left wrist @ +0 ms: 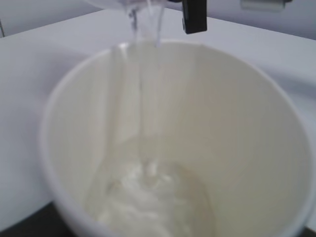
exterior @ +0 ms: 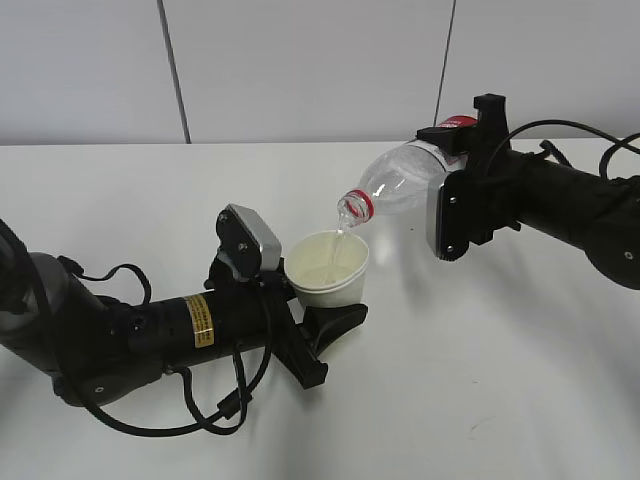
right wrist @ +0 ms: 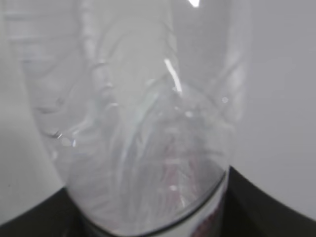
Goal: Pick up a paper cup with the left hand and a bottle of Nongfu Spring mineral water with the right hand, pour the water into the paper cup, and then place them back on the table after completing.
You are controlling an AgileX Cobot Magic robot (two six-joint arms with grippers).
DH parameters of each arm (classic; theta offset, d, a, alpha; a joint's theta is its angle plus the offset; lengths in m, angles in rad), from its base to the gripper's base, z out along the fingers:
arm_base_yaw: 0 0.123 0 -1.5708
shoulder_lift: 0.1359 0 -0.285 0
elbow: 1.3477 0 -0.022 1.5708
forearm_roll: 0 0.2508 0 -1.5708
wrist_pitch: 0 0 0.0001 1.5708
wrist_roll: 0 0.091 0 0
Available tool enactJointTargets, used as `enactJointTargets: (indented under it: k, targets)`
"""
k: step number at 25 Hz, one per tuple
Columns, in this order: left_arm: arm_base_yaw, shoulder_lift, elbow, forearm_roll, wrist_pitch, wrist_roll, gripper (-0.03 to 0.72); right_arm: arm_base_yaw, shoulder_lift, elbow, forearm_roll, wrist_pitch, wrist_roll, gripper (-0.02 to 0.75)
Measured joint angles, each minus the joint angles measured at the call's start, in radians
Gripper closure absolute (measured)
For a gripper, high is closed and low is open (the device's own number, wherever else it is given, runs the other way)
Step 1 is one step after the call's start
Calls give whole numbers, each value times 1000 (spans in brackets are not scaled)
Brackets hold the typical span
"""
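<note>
My left hand (exterior: pixel 318 318), the black arm with the yellow sticker, is shut on a white paper cup (exterior: pixel 327 268) and holds it upright above the table (exterior: pixel 480 380). My right hand (exterior: pixel 452 170) is shut on a clear bottle (exterior: pixel 400 182) with a red neck ring, tilted mouth-down over the cup's rim. A thin stream of water (exterior: pixel 341 238) runs from the bottle mouth into the cup. The left wrist view looks into the cup (left wrist: pixel 237 123), with the water stream (left wrist: pixel 146 29) falling and water pooled at the bottom (left wrist: pixel 148 197). The right wrist view is filled by the bottle (right wrist: pixel 143 123).
A grey panelled wall (exterior: pixel 300 60) stands behind the table's far edge. Black cables (exterior: pixel 200 420) loop on the table beside the left arm.
</note>
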Motion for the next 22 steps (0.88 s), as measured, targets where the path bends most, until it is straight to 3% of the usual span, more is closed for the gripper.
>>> enactJointTargets:
  k: [22]
  targets:
    - [0, 0, 0, -8, 4, 0, 284, 0, 0, 53, 19, -74, 116, 363]
